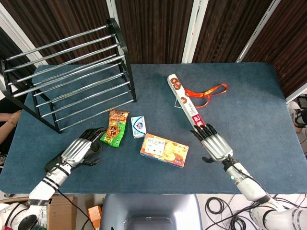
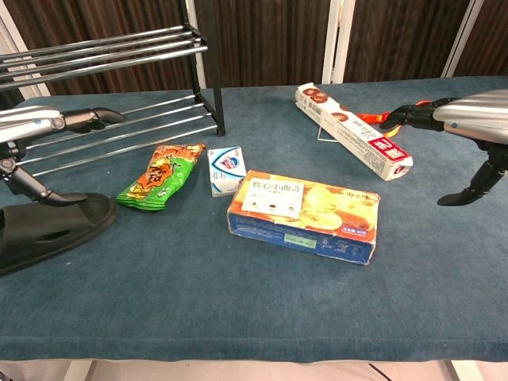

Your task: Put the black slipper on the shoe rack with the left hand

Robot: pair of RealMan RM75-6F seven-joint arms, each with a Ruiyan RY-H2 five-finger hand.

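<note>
Your left hand [image 1: 80, 148] hovers directly over the black slipper [image 2: 48, 230], fingers spread and gripping nothing; the slipper lies flat on the blue felt tabletop [image 2: 238, 309], in front of the shoe rack [image 1: 72, 72] with its chrome bars and black frame. To the right lie a crinkled green snack bag [image 2: 159, 178], a small white packet [image 2: 225, 169] and a flat orange box [image 2: 305, 214]. Your right hand [image 1: 216, 143] hangs open beside a long white carton [image 2: 353, 131]
</note>
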